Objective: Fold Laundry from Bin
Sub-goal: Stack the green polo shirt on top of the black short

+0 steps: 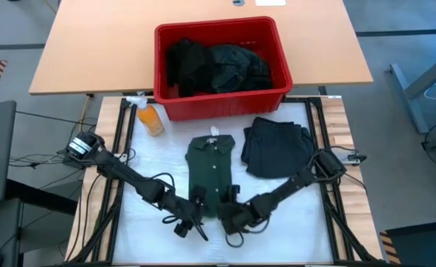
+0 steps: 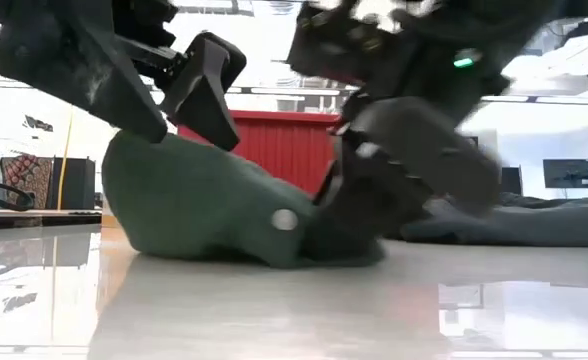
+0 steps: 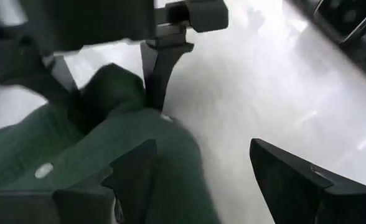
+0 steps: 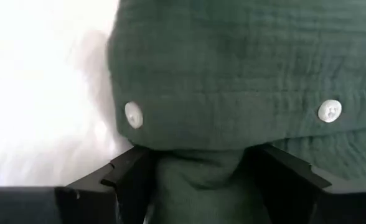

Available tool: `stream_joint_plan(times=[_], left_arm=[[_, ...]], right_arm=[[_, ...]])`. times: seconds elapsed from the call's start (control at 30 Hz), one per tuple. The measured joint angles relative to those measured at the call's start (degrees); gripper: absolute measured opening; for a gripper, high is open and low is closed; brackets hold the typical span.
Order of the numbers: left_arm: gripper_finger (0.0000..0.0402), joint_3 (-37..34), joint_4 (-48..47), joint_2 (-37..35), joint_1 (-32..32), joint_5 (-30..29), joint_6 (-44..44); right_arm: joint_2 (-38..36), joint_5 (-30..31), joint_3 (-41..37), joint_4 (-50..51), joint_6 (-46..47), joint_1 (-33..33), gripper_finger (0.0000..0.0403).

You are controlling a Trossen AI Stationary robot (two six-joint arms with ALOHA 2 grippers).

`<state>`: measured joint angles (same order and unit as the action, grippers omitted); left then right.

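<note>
The dark green button shirt (image 1: 215, 167) lies on the white table cover, its collar and white label (image 1: 214, 136) toward the red bin (image 1: 222, 104). Its near end is bunched up in a hump (image 2: 204, 205). My right gripper (image 1: 230, 203) is part open at that near end. My left gripper (image 1: 195, 203) is open beside it, at the shirt's near left corner. One of its fingers (image 3: 133, 180) is over the cloth and the other (image 3: 289, 180) is over the bare cover. More dark laundry (image 1: 218, 67) lies in the bin. My right gripper has a loose, bunched fold of the shirt's near end (image 4: 198, 171) between its two fingers, just below the button placket; the cloth is several layers thick. The fingers come in low from the table's near right. The bunched part sits raised, and the rest of the shirt lies on the table. My left gripper has one finger (image 2: 209, 90) just above the hump; I cannot tell whether it touches the cloth.
A folded near-black garment (image 1: 277, 148) lies to the right of the shirt. An orange spray bottle (image 1: 150, 119) stands at the far left, near the bin's corner. Bare white cover (image 1: 144, 156) lies to the shirt's left.
</note>
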<state>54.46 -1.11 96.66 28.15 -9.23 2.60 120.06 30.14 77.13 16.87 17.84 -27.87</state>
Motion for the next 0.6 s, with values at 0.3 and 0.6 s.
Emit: stream_joint_plan(times=[0.3,0.6], left_arm=[[0.0248,3.19,-18.78,-0.02,0.56,-11.20,1.90],[0.0248,3.18,-27.24,-0.02,3.75,-12.25,2.24]], right_arm=[[-0.01,-11.44,7.69,0.17,-7.52,2.12,0.0282],[-0.03,-21.62,16.64,12.81,-5.90,5.77,0.0282]])
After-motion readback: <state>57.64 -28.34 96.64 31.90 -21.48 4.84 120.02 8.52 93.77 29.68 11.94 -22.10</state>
